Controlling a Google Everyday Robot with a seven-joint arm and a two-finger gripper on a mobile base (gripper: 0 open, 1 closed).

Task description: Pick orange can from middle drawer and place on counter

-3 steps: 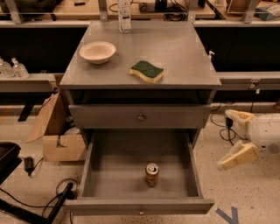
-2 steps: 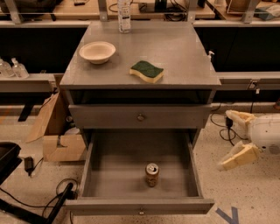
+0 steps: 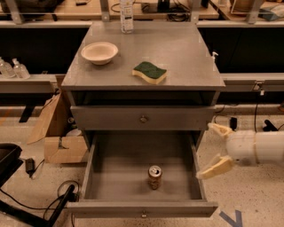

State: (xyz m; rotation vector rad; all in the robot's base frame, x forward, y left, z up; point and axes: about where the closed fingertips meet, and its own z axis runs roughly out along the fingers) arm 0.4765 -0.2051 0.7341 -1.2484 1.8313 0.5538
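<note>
Camera view, the only one. The hand [image 3: 207,151] sits at the right of the cabinet, just outside the right wall of the middle drawer [image 3: 120,164], at about the height of the drawer's rim. Its two tan fingers [image 3: 218,166] are spread apart with nothing between them.

The orange can [image 3: 154,177] stands upright on the drawer floor, picture-left of the hand and slightly lower, near the front panel and roughly centred across the width. It is apart from the hand, with the drawer wall between them. The drawer is pulled fully out. The upper drawer [image 3: 143,118], up and left of the hand, is closed.

The tabletop [image 3: 182,48] lies above and left of the hand. On it are a bowl [image 3: 99,52], a sponge [image 3: 149,72] and, at the far edge, a clear bottle [image 3: 126,13]. The part nearest the hand's side is bare.

Change: against a second ago the hand has shifted left toward the drawer and dropped a little. The can, the drawer and the tabletop items have not moved.

Meaning: this looks like the approach phase, and no grasp has been made. The hand probably needs to clear the side wall and come over the can before it descends. The lift and the placing on the tabletop are not yet done.
</note>
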